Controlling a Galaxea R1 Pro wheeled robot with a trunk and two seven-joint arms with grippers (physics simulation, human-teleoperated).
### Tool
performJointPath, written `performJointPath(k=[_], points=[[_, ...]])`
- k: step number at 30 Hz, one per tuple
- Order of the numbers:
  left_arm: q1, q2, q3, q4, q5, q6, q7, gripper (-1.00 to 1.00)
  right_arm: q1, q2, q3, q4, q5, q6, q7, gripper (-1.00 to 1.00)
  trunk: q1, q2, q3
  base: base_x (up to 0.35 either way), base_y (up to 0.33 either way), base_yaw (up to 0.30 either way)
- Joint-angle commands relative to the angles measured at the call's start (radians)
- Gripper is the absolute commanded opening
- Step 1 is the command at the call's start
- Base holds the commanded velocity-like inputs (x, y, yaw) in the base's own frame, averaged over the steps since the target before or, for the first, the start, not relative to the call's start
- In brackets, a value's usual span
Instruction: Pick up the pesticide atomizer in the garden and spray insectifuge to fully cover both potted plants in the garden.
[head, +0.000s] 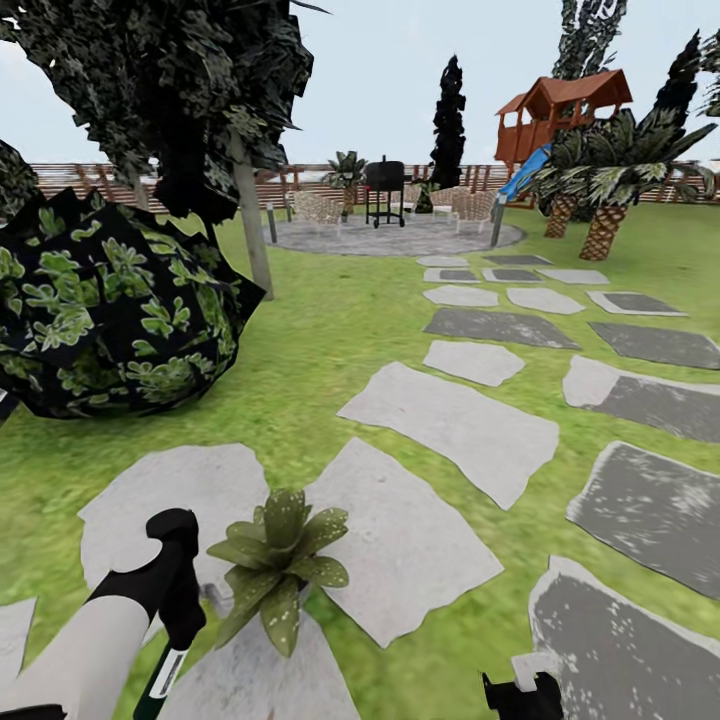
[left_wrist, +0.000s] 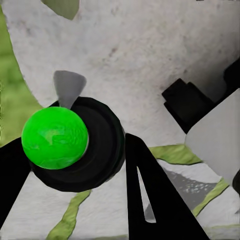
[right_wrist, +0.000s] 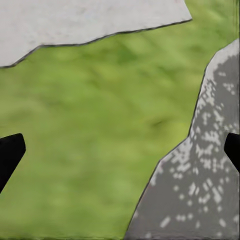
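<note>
left gripper (left_wrist: 75, 165) jaws clamped on the atomizer (left_wrist: 75, 145) beside a potted plant (head: 280, 560); right gripper (right_wrist: 120, 155) jaws wide open over lawn (right_wrist: 100, 140).

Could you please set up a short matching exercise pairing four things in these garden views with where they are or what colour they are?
Things:
1. potted plant
2. grill
3. playhouse
4. ball

Descriptions:
A. bright green, between the left jaws
B. on the round patio
C. on a pale stone, near the left arm
D. reddish-brown, far right by the palms

Pairs: 1-C, 2-B, 3-D, 4-A
</note>
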Motion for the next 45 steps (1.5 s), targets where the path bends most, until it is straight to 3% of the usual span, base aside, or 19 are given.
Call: performJointPath(k=[1, 5, 11, 17, 20, 22, 24, 28, 31, 32, 36, 40, 45], points=[[0.001, 0.010, 0.009, -0.002, -0.002, 0.010, -0.009, -1.00, -0.001, 0.000, 0.008, 0.001, 0.003, -0.002, -0.008, 1.00, 0.000, 0.000, -0.001, 0.000, 0.000, -0.292], [0.003, 0.037, 0.018, -0.004, 0.022, 0.010, 0.020, -1.00, -0.001, 0.000, 0.008, 0.001, 0.002, -0.001, -0.008, 1.00, 0.000, 0.000, -0.001, 0.000, 0.000, -0.159], [0.003, 0.047, 0.020, -0.007, 0.027, 0.011, 0.042, -1.00, -0.001, 0.000, 0.009, 0.001, 0.004, -0.003, -0.008, 1.00, 0.000, 0.000, -0.001, -0.003, 0.000, -0.009], [0.004, 0.039, 0.018, 0.000, 0.029, 0.011, 0.057, -1.00, -0.001, 0.000, 0.009, 0.001, 0.004, -0.003, -0.008, 1.00, 0.000, 0.000, -0.001, -0.246, 0.042, 0.000], [0.004, 0.033, 0.019, 0.000, 0.040, 0.012, 0.118, -1.00, -0.001, 0.000, 0.009, 0.001, 0.004, -0.003, -0.008, 1.00, 0.000, 0.000, -0.001, -0.180, 0.257, 0.000], [0.007, 0.034, 0.020, 0.000, 0.065, 0.012, 0.173, -1.00, -0.001, 0.000, 0.009, 0.001, 0.004, -0.003, -0.008, 1.00, 0.000, 0.000, -0.001, -0.074, 0.314, 0.000], [0.010, 0.043, 0.022, 0.000, 0.111, 0.010, 0.225, -1.00, -0.001, 0.000, 0.009, 0.001, 0.004, -0.003, -0.008, 1.00, 0.000, 0.000, -0.001, -0.024, 0.329, 0.000], [0.013, 0.076, 0.036, 0.000, 0.262, -0.031, 0.355, -1.00, -0.001, 0.000, 0.009, 0.000, 0.004, -0.003, -0.008, 1.00, 0.000, 0.000, -0.001, -0.004, 0.335, 0.000], [0.048, 0.072, 0.037, 0.000, 0.372, -0.132, 0.380, -1.00, -0.001, 0.000, 0.009, 0.000, 0.004, -0.003, -0.008, 1.00, 0.000, 0.000, -0.001, 0.000, 0.289, 0.000], [0.055, 0.070, 0.037, 0.000, 0.395, -0.143, 0.390, -1.00, -0.001, 0.000, 0.009, 0.000, 0.004, -0.003, -0.008, 1.00, 0.000, 0.000, -0.001, 0.000, 0.100, 0.000], [0.063, 0.058, 0.033, 0.000, 0.414, -0.153, 0.431, -1.00, -0.001, 0.000, 0.009, 0.000, 0.004, -0.003, -0.008, 1.00, 0.000, 0.000, -0.001, 0.000, 0.027, -0.152], [0.064, 0.018, 0.031, 0.000, 0.404, -0.157, 0.455, -1.00, -0.001, 0.000, 0.009, 0.000, 0.004, -0.003, -0.008, 1.00, 0.000, 0.000, -0.001, 0.000, 0.002, -0.283], [0.076, 0.015, 0.031, 0.001, 0.405, -0.158, 0.479, -1.00, -0.001, 0.000, 0.009, 0.000, 0.004, -0.003, -0.008, 1.00, 0.000, 0.000, -0.001, -0.014, 0.041, -0.277]])
